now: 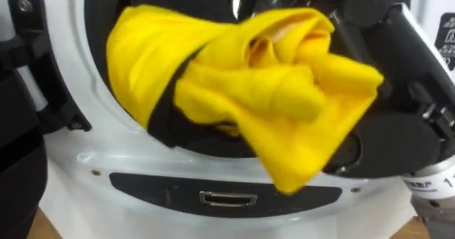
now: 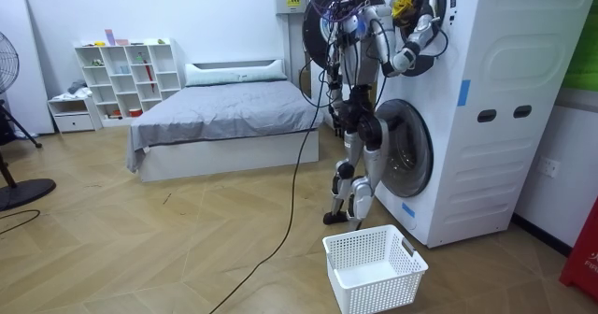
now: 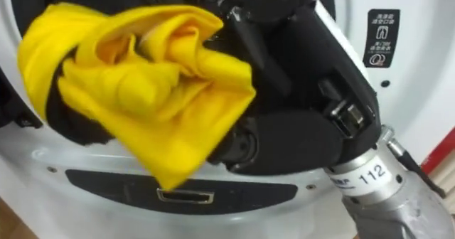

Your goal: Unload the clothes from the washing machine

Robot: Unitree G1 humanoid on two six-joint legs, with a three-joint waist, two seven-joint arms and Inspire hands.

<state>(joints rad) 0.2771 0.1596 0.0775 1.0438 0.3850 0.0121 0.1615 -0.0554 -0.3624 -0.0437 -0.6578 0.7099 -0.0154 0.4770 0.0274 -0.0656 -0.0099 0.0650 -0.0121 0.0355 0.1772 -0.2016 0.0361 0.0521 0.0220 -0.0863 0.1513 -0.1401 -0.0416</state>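
Note:
A bright yellow cloth (image 1: 263,82) hangs bunched in front of the round opening of the upper washing machine (image 1: 85,161), clear of its lower rim. My right hand (image 3: 284,143), black and seen from its back, comes in from the lower right and is shut on the cloth's right side, its fingers partly buried in the folds. In the room view I stand upright right in front of the stacked machines (image 2: 486,99), right arm raised, with the yellow cloth (image 2: 401,7) at the upper drum's mouth.
The upper machine's dark door (image 1: 21,89) stands open at the left. A dark panel with a metal handle (image 1: 227,198) runs below the opening. A white laundry basket (image 2: 374,269) sits on the floor by my feet. The lower machine's door (image 2: 402,150) is closed. A bed (image 2: 224,118) stands behind.

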